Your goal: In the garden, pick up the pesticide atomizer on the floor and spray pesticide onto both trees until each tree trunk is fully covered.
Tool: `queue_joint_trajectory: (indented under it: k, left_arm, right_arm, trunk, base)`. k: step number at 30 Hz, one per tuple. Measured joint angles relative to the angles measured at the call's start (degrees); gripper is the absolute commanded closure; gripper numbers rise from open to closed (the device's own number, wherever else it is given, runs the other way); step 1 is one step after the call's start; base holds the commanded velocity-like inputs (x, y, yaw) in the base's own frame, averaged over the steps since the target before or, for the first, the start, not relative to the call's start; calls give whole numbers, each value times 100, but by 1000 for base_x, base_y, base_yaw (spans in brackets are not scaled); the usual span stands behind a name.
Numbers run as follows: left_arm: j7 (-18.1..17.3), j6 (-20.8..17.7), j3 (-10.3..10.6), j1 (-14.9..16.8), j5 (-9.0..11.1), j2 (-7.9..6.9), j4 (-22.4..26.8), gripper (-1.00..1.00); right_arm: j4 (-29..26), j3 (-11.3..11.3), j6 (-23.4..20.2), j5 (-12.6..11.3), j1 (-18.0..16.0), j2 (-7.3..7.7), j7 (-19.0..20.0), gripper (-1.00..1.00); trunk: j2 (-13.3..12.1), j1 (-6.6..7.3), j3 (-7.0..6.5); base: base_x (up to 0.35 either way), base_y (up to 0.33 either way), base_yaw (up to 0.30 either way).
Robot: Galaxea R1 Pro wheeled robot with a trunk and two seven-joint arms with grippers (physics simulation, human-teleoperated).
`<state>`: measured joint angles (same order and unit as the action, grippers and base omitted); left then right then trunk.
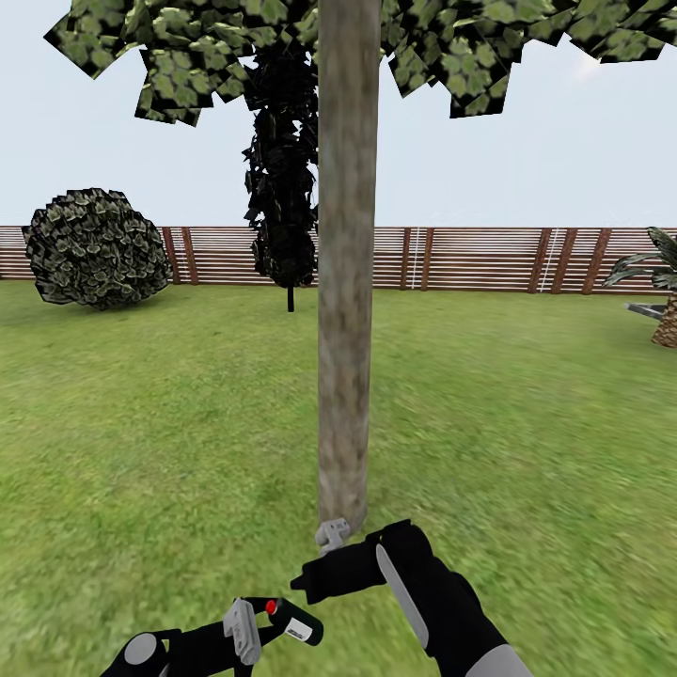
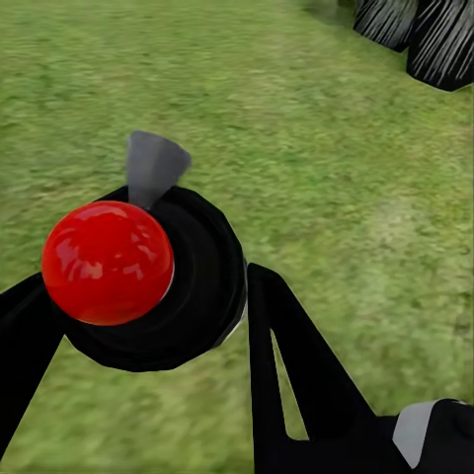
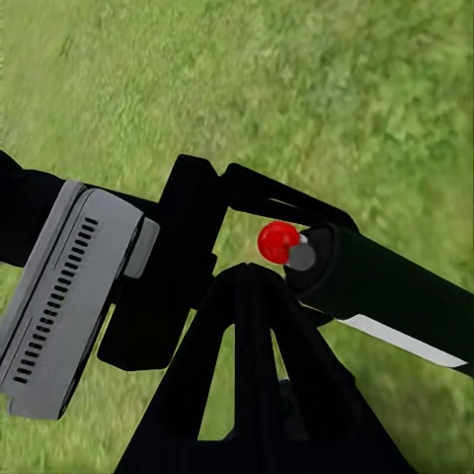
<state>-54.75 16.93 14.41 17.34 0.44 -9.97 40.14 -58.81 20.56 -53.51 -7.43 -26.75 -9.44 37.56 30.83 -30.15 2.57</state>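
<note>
head view: a grey-brown trunk (image 1: 347,282) rises straight up the middle from the lawn (image 1: 527,414), with flat green leaves (image 1: 188,56) spread across the top. behind it stand a narrow dark tree (image 1: 282,188), a round bush (image 1: 94,246) at the left and a slatted brown fence (image 1: 470,259) across the back; a palm-like plant (image 1: 658,282) sits at the right edge. low in the picture the left claw (image 1: 246,632) grips the atomizer (image 1: 293,622), a dark green-black bottle with a red knob, held above the grass just short of the trunk's foot. the right arm reaches in from the lower right, and the right claw (image 1: 331,536) sits near the base of the trunk; its fingers are too small here to judge.

left wrist view: the atomizer's red knob (image 2: 107,262) and black body show end-on, clamped between the 2 black fingers (image 2: 296,365) of the left claw, with grass behind.

right wrist view: the right claw (image 3: 247,286) has 2 black fingers converging with nothing between them, apparently clenched. beyond them lie the atomizer (image 3: 385,286) and the left claw's grey housing (image 3: 59,296) over grass.
</note>
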Motion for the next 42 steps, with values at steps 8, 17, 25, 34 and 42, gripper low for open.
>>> queue_joint_trajectory:
  k: [8,17,25,34,42]
  left_arm:
    - [0,0,7,0,-17,0,0,100]
    - [-3,-7,9,1,-259,9,-12,100]
    - [-3,-7,8,1,-284,15,-10,100]
    - [-5,-7,8,1,-286,16,-3,100]
    - [-11,-13,8,-33,-285,-1,212,100]
  right_arm:
    - [27,0,5,-4,0,-1,2,100]
    - [38,0,10,-8,0,-3,2,100]
    - [39,-2,12,-9,0,-2,2,100]
    - [39,-8,17,-9,0,-1,2,100]
    - [39,-9,18,-9,0,-4,1,100]
  trunk:
    - [0,0,0]
    - [0,0,0]
    - [0,0,0]
    - [0,0,0]
    - [0,0,0]
  base:
    - [0,0,0]
    - [0,0,0]
    - [0,0,0]
    - [0,0,0]
    - [0,0,0]
